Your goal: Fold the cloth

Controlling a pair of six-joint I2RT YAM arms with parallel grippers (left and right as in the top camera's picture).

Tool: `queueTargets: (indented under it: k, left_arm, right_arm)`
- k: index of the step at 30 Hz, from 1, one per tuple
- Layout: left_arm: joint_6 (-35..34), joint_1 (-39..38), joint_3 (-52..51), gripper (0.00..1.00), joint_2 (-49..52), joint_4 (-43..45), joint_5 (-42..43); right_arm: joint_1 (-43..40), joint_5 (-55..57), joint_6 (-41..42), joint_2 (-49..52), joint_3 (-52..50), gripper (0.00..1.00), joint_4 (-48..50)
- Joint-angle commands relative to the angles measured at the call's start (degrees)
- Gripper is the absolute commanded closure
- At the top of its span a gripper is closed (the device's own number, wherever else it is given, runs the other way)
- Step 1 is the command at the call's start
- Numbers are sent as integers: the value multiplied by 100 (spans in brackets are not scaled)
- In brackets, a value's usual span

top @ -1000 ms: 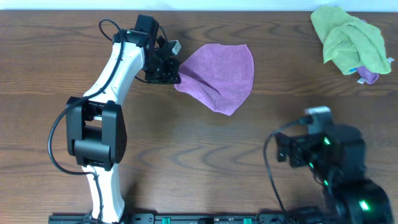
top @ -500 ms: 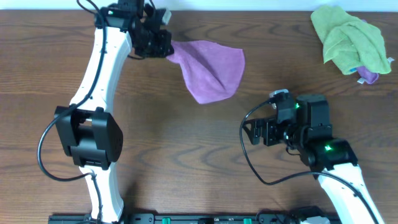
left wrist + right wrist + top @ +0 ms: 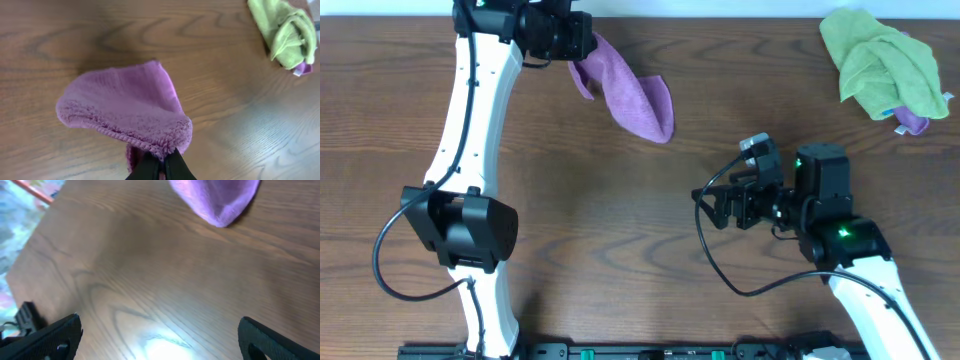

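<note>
Up at the far edge of the table (image 3: 620, 230), the left gripper (image 3: 582, 44) is pinched tight on one edge of the purple cloth (image 3: 632, 95). From above, the cloth trails away from the jaws in a long, narrow drape towards the middle of the table. Through the left wrist camera the two dark fingertips (image 3: 150, 169) meet right at the stitched hem, and the cloth (image 3: 125, 107) bunches outward from them in a rounded, fuzzy fold with a shadow beneath it. It looks lifted, though I can't quite tell whether its far tip rests on the wood. The right gripper (image 3: 718, 206) hangs over the table nearer the front, well apart from the cloth, with its jaws spread wide and nothing between them. Its own camera catches only the cloth's lower tip (image 3: 220, 197) at the top of the view. A crumpled lime-green cloth (image 3: 880, 62) lies at the far right corner.
</note>
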Motion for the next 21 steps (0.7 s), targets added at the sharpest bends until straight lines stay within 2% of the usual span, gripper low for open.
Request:
queueTargets:
  k: [1,8,15,21]
  left_arm:
    - [-81,0,81,94,17,-96,-212]
    - [-81,-37,79,94,17,-227,-271]
    - [-81,-111,234,95,17,243,-284]
    - [-83,-184,857,94,17,146,133]
  right_arm:
    - [356,-317,-42,173,2,1,155]
    - [1305,-313,221,973,4,1,1357]
    - [1005,-321,238,1034,13,1,1344]
    - [737,-317,136,960,13,1,1134]
